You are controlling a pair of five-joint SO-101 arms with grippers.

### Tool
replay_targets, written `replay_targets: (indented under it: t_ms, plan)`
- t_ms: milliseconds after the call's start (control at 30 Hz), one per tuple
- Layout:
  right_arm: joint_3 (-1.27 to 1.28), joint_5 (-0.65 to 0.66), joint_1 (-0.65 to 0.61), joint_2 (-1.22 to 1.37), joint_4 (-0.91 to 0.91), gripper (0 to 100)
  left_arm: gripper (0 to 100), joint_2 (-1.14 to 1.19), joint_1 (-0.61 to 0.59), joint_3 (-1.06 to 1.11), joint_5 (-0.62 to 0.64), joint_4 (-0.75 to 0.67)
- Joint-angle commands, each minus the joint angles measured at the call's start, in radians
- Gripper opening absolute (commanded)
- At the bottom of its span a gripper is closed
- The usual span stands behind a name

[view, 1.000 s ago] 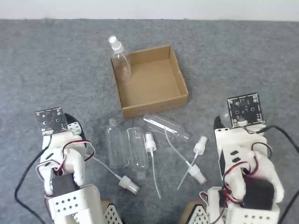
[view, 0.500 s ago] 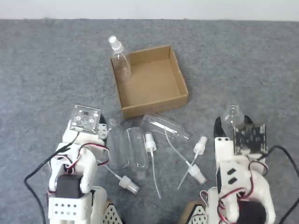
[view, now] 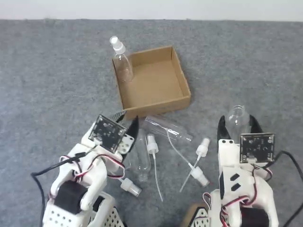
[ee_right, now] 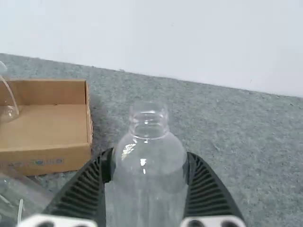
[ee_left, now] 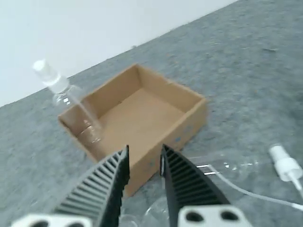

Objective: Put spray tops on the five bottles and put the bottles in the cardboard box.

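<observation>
Grey carpet (view: 57, 61), cardboard box (view: 182, 90) far-centre w/ one capped bottle (view: 122, 64) in its far-left corner; right gripper (view: 238, 126) clamps a topless bottle (view: 236, 115) upright at near right, left gripper (ee_left: 144, 158) barely open & empty, so imo next = left grabs a spray top (view: 202, 147).

The desk (view: 52, 71) was covered all over by a grey, short-piled, carpet-like mat (view: 265, 61) with an even, speckled texture, and it lay flat. Along the desk's far edge stood a plain white wall (view: 199, 9), upright, meeting the grey mat in a straight line. Both wrist views showed that same wall behind the grey surface.
</observation>
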Motion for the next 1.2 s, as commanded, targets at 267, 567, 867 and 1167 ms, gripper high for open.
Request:
replay_targets:
  t_ms: [267,567,867,1167]
  plan:
    - [-0.1,-0.012,0.024,-0.005,-0.036,0.6,10,0.577,0.213,-0.289,0.098,-0.106]
    - [-0.1,-0.014,0.231,-0.007,-0.038,0.6,10,1.039,0.338,-0.524,0.216,-0.107]
    - [-0.1,-0.014,0.337,-0.007,-0.03,0.6,10,1.407,0.454,-0.745,0.325,-0.107]
    - [-0.094,-0.014,0.337,-0.007,-0.016,0.6,10,1.651,0.534,-0.912,0.364,-0.107]
